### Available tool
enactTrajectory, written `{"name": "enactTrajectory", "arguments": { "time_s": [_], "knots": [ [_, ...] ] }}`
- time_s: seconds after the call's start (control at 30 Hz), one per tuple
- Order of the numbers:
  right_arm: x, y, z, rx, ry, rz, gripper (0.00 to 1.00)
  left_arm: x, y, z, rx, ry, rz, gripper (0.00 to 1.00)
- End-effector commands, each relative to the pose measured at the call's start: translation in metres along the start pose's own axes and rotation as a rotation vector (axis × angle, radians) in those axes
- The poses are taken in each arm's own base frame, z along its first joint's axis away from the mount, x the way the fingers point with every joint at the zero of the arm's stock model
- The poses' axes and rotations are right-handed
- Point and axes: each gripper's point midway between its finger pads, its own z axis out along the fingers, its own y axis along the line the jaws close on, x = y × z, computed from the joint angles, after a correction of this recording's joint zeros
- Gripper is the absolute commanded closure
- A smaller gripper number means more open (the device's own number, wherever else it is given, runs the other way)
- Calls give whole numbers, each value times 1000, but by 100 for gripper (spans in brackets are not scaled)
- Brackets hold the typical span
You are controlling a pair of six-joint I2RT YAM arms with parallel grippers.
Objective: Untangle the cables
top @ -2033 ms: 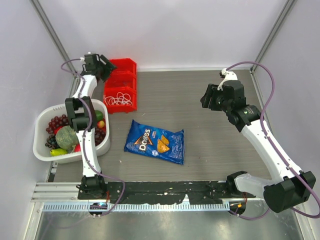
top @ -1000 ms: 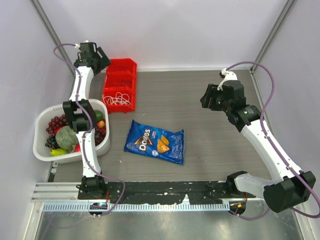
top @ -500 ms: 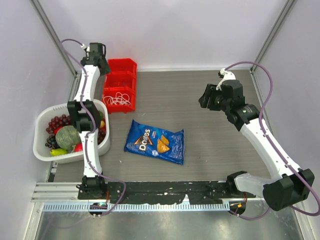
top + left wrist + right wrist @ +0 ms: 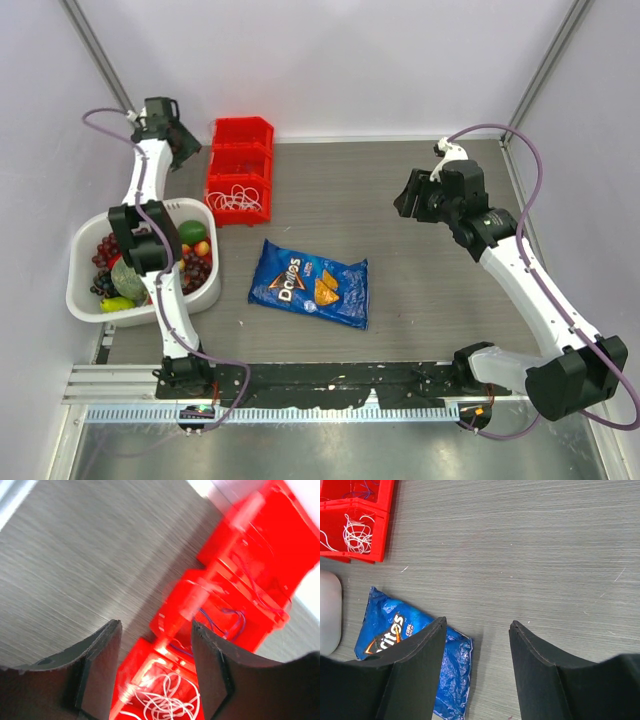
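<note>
The cables point(image 4: 238, 197) are lying in the red bin point(image 4: 262, 135) at the far left corner of the counter point(image 4: 420, 290). The white ones are heaped in a tangle in its nearest compartment, and the bluish ones point(image 4: 226, 623) are curling in the next one back. The farthest compartment is too blurred in my left wrist view for me to tell what it is holding. None of them has shifted.

What has changed is my left arm. A moment ago it was reaching over the bin; now it is swinging out to the left, so my left claw point(image 4: 155, 627) is hanging beside the bin's left wall, close to the counter's left edge, looking back across it. Its jaws are spread wide and carrying nothing.

My right claw point(image 4: 477, 622) is hovering over the far right part of the counter, well apart from the bin, hardly moved, also spread and carrying nothing.

I judge the untangling is not yet starting: no cord is lifted, and my left claw is drawing away, perhaps repositioning for a better approach.

The chip bag point(image 4: 310, 283) is lying mid-counter, and the tub of fruit point(image 4: 76, 300) is sitting at the left edge.
</note>
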Motion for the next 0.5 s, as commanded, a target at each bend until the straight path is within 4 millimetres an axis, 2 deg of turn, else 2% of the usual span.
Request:
{"name": "enactTrajectory", "arguments": {
  "time_s": [0.0,0.1,0.27,0.33,0.47],
  "knots": [
    [-14,7,-8,-29,-60,0,42,-17,-9,-1,90,-12,-147,37],
    [-15,7,-5,-28,-59,0,42,-14,-1,10,53,12,-189,35],
    [-15,7,-4,-28,-56,-7,42,-11,-10,27,98,24,-250,38],
    [-14,6,-3,-23,-53,-7,42,-5,-16,30,127,47,-270,38],
    [-16,5,-3,-20,-59,-10,42,1,-12,33,111,55,-293,42]
  ]
}}
